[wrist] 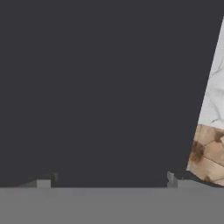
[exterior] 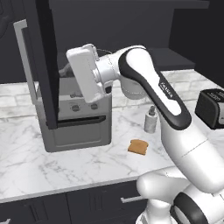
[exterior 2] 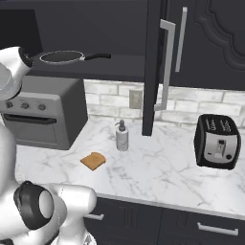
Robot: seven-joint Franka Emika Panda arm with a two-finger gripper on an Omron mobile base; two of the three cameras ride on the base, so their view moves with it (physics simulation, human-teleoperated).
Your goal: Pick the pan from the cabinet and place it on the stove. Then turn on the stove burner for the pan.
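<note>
The black pan (exterior 2: 61, 57) sits on the bottom shelf of the open cabinet (exterior 2: 115, 67), its slim handle (exterior 2: 98, 56) pointing right. The cabinet's door (exterior 2: 152, 67) stands swung out, edge-on, with a long silver bar handle (exterior 2: 165, 67). My gripper (exterior: 66, 71) is raised to shelf height, just right of that door (exterior: 46, 65), facing its dark panel. In the hand view the gripper (wrist: 108, 181) is open, its two fingertips (wrist: 43, 182) wide apart with nothing between them, close to a flat dark surface. The stove is out of view.
A grey toaster oven (exterior 2: 43, 115) stands on the marble counter (exterior 2: 158, 172) under the shelf. A soap dispenser (exterior 2: 122, 135), a slice of toast (exterior 2: 93, 160) and a black toaster (exterior 2: 217, 141) are also on the counter. A second cabinet door (exterior 2: 210, 43) is closed at the right.
</note>
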